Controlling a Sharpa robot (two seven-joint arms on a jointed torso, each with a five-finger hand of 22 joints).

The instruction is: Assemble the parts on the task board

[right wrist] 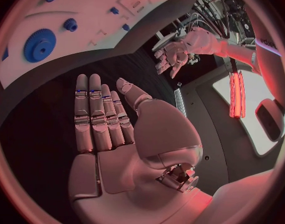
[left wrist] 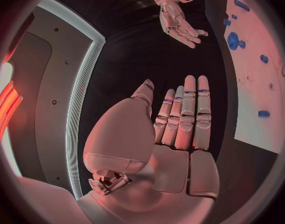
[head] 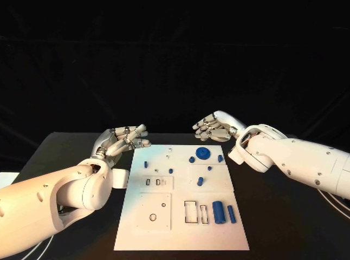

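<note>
Left robot hand (head: 125, 137) and right robot hand (head: 215, 128) partly open, empty, flanking task board (head: 183, 216); no legible writing.

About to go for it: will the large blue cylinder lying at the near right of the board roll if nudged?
Probably. The large blue cylinder lies on its side on the flat task board, so a sideways push may roll it. It looks rigid and smooth, perhaps slippery.

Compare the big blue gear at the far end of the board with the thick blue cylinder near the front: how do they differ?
The gear is a round, flat toothed disc; the cylinder is long, smooth and lying on its side. The gear sits at the far end of the board, close to the right hand; the cylinder lies at the near right, away from both hands. Both are blue, and neither is held.
</note>
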